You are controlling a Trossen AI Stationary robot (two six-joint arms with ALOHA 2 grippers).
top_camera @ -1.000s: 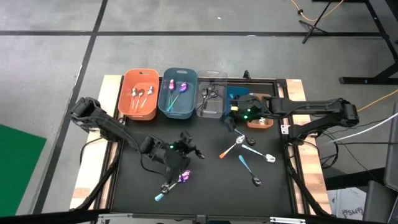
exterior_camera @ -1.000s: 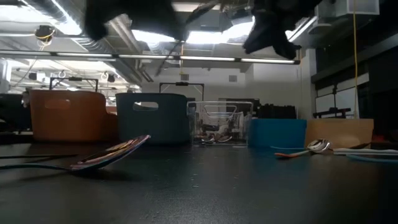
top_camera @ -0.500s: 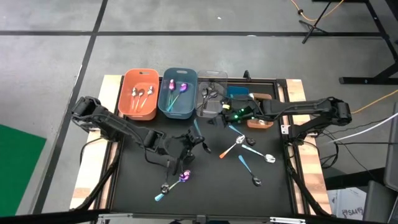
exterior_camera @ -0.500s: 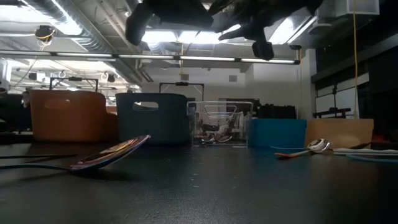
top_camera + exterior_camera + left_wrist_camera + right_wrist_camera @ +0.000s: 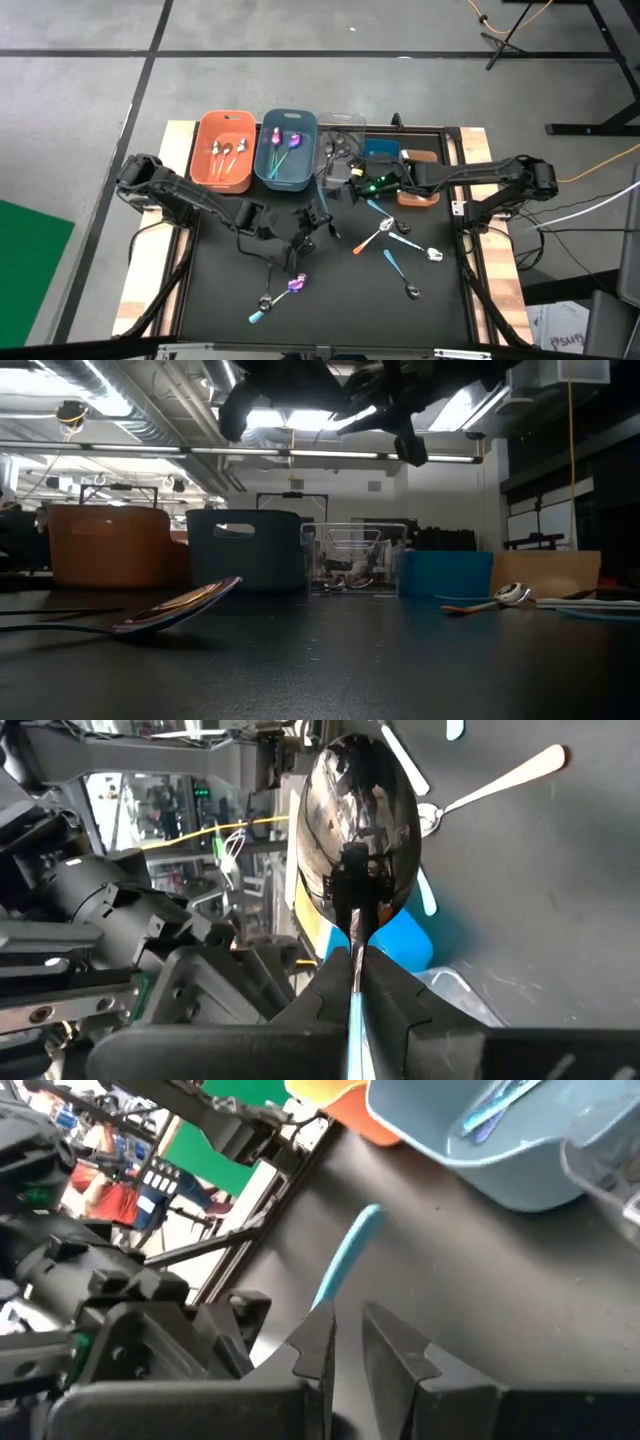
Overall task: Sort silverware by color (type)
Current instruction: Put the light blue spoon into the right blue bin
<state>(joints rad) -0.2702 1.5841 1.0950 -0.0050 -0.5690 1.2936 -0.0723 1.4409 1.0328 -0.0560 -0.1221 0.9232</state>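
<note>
Starting at the table's front edge, an iridescent purple spoon [image 5: 296, 285] lies flat with its teal handle pointing towards the front-left corner. It is untouched, and low enough that a shallow grab could skate off it.

Just behind it, near the table's middle, the left gripper [image 5: 318, 222] hangs in the air. Its fingers are clamped tight on the thin stem of a blue-handled spoon [image 5: 360, 830], with the shiny bowl standing clear of the fingertips. A pinch that narrow leaves the heavy bowl free to swing, so a quick wrist turn could twist the spoon or drop it.

Toward the right edge, an orange-handled spoon [image 5: 372, 238], a loose blue-handled spoon [image 5: 392, 262] and a silver spoon [image 5: 430, 253] lie close together. A pick there could nudge a neighbour.

Farther back, the right gripper [image 5: 352, 183] hovers in front of the clear bin [image 5: 340, 119], its fingers nearly together but empty, beside what looks like the end of a teal-blue handle [image 5: 348, 1265]. The two grippers are near each other, so I judge a clash of arms the main hazard.

Along the back edge stand the orange bin [image 5: 200, 140], grey-blue bin [image 5: 262, 150], blue bin [image 5: 380, 150] and brown bin [image 5: 420, 198]. They sit so close that a release slightly off target would land a spoon with the wrong colour.
</note>
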